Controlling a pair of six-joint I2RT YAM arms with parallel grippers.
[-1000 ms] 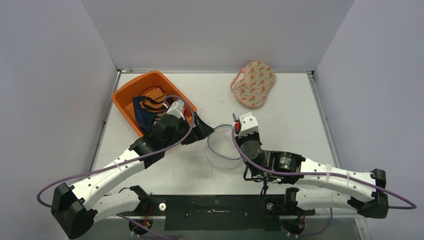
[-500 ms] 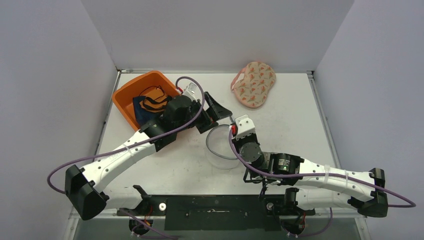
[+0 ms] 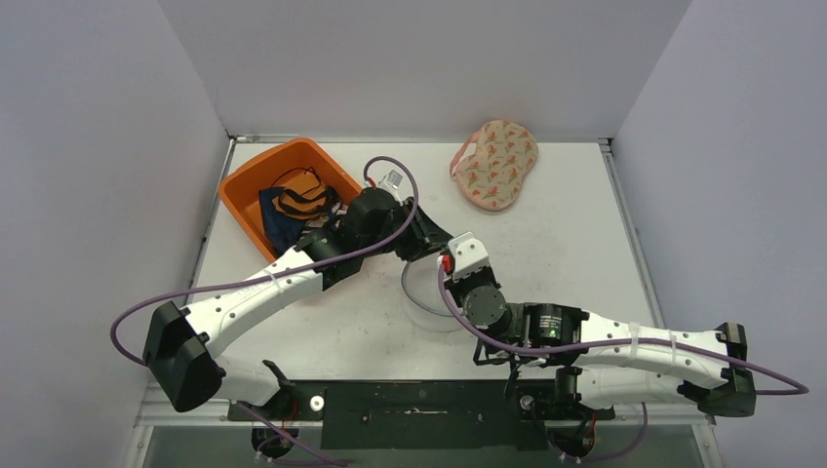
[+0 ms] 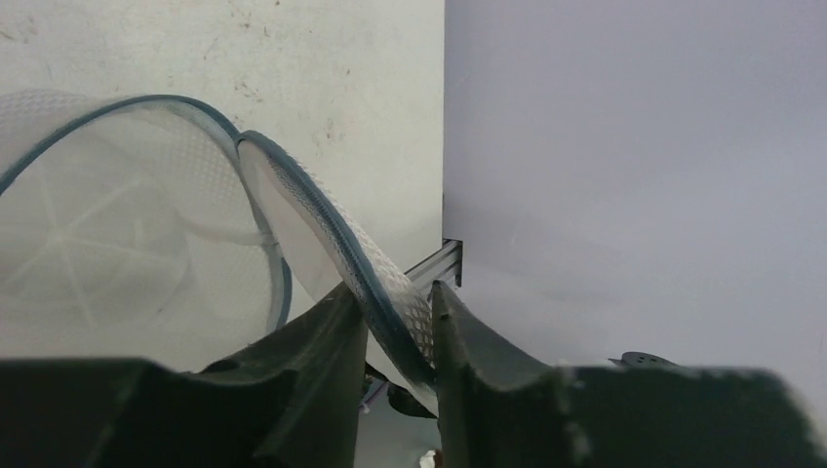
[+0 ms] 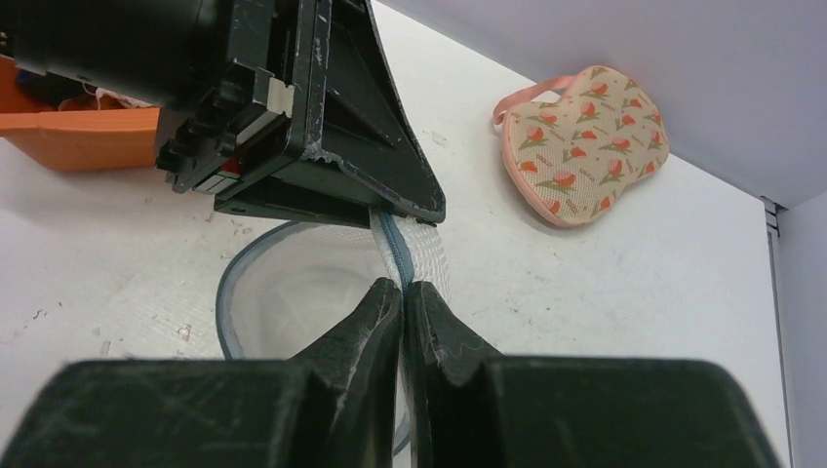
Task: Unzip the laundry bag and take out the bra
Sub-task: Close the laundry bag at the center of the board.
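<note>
We find the laundry bag [image 3: 424,298], white mesh with a blue-grey zip band, lying directly under and between our two tools. Its mouth gapes, and through the mesh we see only its own seams.

The left gripper [image 4: 395,297] has one fold of the zip band running up between its fingers [image 4: 332,336], which are still closing on it from both sides, so we don't yet count it as clamped on the bag. The rest of the bag spreads out below and to the left of those fingertips.

The right gripper [image 5: 402,288] faces the left one almost tip to tip. Its jaws are drawn nearly together, and the blue zip line ends right at their tips, pinched there.

The floral bra [image 3: 495,164], peach with a pink strap, lies outside the bag, well beyond the right gripper and off to its right, on the table [image 3: 575,229].

Behind the left gripper's wrist sits an orange bin [image 3: 242,187] holding orange and blue clothes [image 3: 293,207].
</note>
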